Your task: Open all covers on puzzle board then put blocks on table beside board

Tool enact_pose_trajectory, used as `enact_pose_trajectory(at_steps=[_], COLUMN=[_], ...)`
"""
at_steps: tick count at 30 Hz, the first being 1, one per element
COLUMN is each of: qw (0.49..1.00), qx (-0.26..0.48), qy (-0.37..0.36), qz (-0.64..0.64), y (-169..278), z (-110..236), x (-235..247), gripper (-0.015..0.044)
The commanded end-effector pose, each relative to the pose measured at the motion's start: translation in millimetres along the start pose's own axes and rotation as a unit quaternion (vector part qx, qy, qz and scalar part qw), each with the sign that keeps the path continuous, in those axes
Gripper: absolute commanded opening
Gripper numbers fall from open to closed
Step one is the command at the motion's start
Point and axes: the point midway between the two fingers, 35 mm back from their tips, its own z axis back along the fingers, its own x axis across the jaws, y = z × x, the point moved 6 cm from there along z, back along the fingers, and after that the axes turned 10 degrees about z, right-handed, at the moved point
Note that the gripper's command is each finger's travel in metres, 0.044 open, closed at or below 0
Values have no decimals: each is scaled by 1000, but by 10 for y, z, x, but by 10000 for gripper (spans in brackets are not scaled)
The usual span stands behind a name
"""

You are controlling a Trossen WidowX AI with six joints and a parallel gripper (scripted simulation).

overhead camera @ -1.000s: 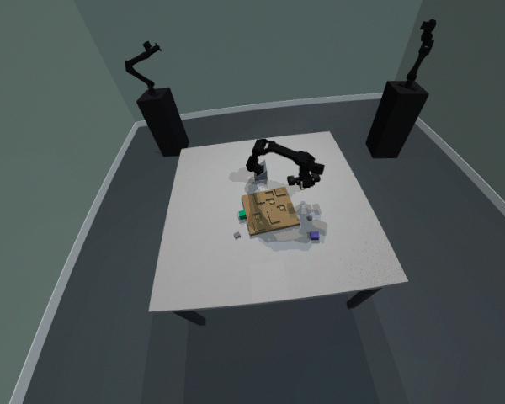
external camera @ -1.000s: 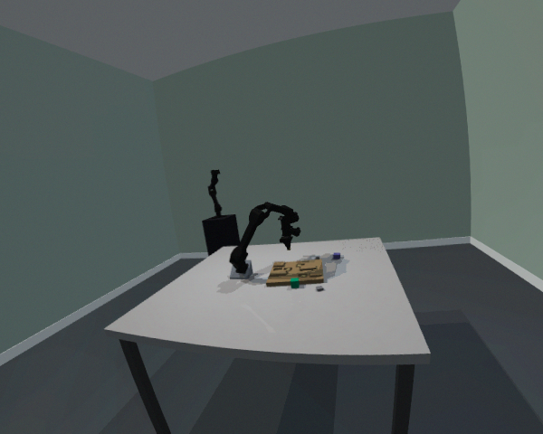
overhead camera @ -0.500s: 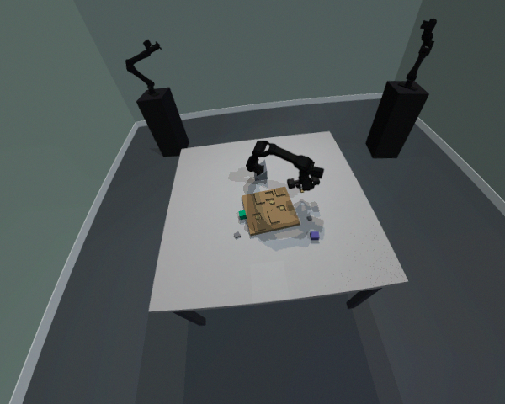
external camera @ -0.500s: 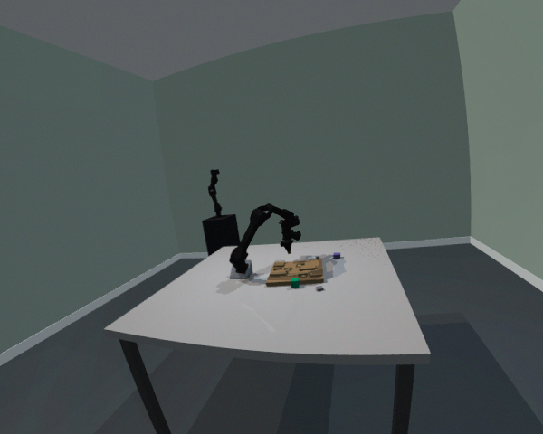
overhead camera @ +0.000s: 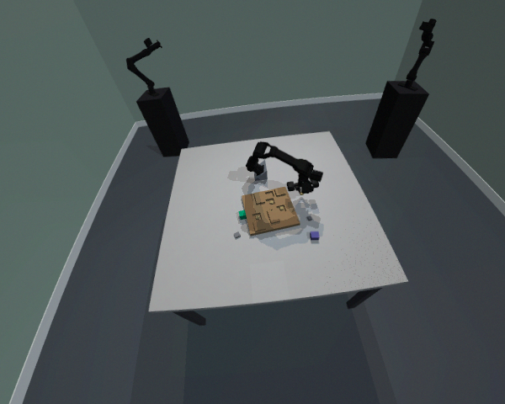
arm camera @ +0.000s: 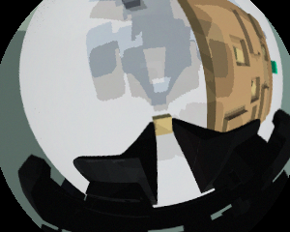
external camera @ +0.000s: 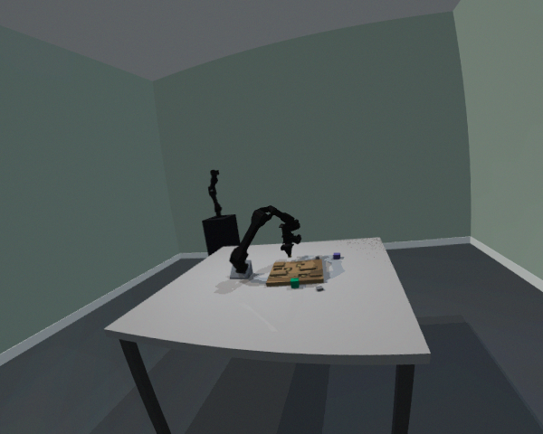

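The brown puzzle board (overhead camera: 288, 221) (external camera: 281, 281) (arm camera: 213, 39) lies mid-table, its covers and dark wells too small to read. My gripper (overhead camera: 301, 189) (external camera: 288, 253) (arm camera: 162, 124) hangs above the table just off the board's far right corner. It is shut on a small tan block (arm camera: 162, 123). A green block (overhead camera: 242, 214) (external camera: 293, 282) (arm camera: 275, 66) sits against the board's left edge. A purple block (overhead camera: 314, 235) (external camera: 336, 255) and a grey block (overhead camera: 309, 218) (arm camera: 131, 0) lie on the table to the board's right. Another grey block (overhead camera: 236, 235) (external camera: 319, 288) lies off the front left corner.
The arm's base (overhead camera: 259, 170) (external camera: 240, 270) stands on the table behind the board. Two black pedestals with camera arms (overhead camera: 162, 121) (overhead camera: 396, 119) stand on the floor beyond the table. The white table (overhead camera: 226, 278) reaches well past the board on every side.
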Motion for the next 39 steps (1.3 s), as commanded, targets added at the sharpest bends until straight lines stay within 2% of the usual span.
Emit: enact_pose_trajectory(at_steps=[1,11,23,36,37,39], qw=[1000,1000,1000,1000,1000,1000], qx=[5,5,5,3,3,3], qy=[7,8,8,4,4,4], qz=[5,5,5,1,1,1], y=[33,54,54,38,36,32], z=[-129,-276,-278,-241,-226,-169], x=[-12,-28,-29,-26,-24,-20], gripper=[80,80,80,421,440,440])
